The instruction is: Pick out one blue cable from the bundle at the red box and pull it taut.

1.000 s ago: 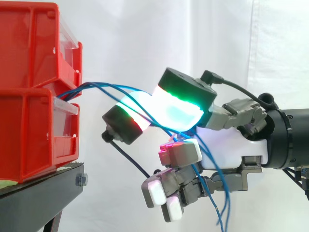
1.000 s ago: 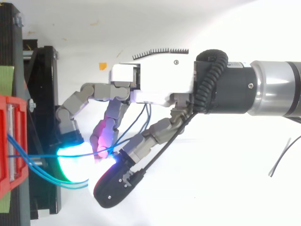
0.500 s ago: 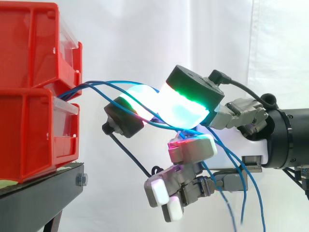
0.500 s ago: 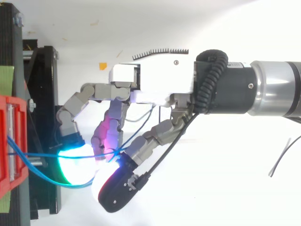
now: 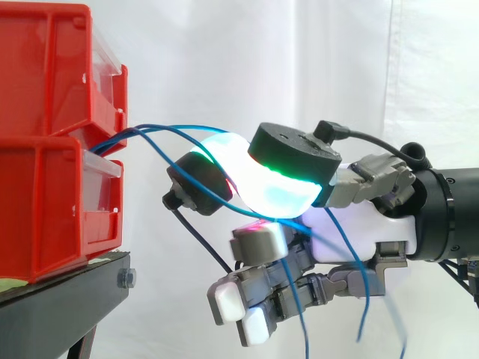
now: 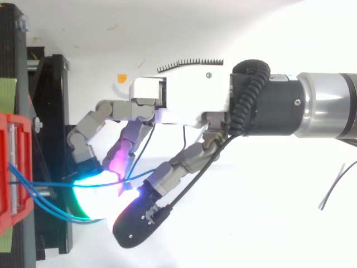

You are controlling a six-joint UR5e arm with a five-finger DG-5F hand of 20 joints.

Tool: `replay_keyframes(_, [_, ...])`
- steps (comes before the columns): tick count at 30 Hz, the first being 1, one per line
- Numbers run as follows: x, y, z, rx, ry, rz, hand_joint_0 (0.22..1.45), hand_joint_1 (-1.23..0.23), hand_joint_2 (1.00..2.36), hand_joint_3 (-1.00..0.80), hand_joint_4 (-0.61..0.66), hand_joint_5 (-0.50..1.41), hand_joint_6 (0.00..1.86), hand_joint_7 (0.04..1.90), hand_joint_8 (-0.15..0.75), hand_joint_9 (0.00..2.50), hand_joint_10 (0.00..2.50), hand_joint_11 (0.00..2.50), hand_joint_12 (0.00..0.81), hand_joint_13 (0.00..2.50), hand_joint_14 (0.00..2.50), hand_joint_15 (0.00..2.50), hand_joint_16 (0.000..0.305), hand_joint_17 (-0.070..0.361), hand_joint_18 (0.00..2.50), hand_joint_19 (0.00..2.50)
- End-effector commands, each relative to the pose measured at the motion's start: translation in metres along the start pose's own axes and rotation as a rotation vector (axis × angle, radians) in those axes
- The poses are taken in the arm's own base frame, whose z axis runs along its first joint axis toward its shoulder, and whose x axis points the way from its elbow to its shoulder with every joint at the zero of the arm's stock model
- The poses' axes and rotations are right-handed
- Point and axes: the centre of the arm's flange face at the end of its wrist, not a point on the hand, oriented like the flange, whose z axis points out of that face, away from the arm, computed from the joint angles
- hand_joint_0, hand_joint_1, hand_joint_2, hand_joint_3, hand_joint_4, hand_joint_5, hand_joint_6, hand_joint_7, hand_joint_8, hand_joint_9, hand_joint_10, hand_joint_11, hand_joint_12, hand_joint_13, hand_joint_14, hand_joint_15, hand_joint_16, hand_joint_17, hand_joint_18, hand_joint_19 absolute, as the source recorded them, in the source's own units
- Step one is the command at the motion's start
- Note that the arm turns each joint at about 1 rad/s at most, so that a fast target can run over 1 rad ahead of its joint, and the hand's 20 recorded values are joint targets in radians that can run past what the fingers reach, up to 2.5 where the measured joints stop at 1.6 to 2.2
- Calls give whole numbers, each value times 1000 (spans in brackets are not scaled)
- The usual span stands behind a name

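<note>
Lower fingers (image 5: pixel 228 298) swung leftward since before; hand (image 5: pixel 359 233) pinches blue cable (image 6: pixel 53 183) near red bins (image 5: pixel 45 187), black stand (image 5: pixel 60 308) below.

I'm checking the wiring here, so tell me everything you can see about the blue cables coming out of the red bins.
The blue cables are thin, flexible-looking wires, several together. They come out between the two stacked red bins, arch rightwards in slack curves, and pass between the glowing pads of the hand, which look to pinch them. Their loose ends hang below the hand.
</note>
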Motion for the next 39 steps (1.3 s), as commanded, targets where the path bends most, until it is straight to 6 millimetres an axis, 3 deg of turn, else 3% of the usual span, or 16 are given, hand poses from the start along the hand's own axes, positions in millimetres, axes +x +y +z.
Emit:
replay_keyframes(1, [0,0,0,5,1,4,787,-954,1000,-500,-334,-177,966,876,129,1015,32,848,245,788,22,519,39,87,702,574])
replay_keyframes(3, [0,0,0,5,2,8,733,-978,1000,-500,-317,-173,961,760,129,1003,31,839,246,784,22,522,39,87,696,581])
replay_keyframes(4, [0,0,0,5,1,8,633,-991,1000,-500,-283,-168,936,726,131,994,32,844,248,778,24,529,39,87,676,602])
replay_keyframes(7, [0,-1,-1,8,2,11,508,-958,1000,-500,-252,-161,921,700,157,1028,29,824,265,797,23,528,43,96,700,610])
replay_keyframes(15, [0,1,0,5,2,13,416,-794,1000,-500,-208,-136,881,684,206,1135,28,828,312,883,22,521,51,116,793,630])
replay_keyframes(22, [-1,5,0,8,2,13,419,-535,1000,-500,-198,-118,840,729,213,1202,26,813,326,917,20,519,53,119,826,647])
replay_keyframes(32, [0,6,1,8,8,13,410,-446,1000,-500,-194,-116,826,751,217,1215,29,811,334,933,19,523,56,125,848,665])
replay_keyframes(36, [0,5,1,9,8,13,493,-408,1000,-500,-235,-113,815,824,188,1198,31,836,307,905,23,543,48,109,777,709])
replay_keyframes(39, [0,5,1,9,8,13,572,-518,1000,-500,-254,-117,838,859,178,1193,33,866,287,885,23,564,44,99,737,727])
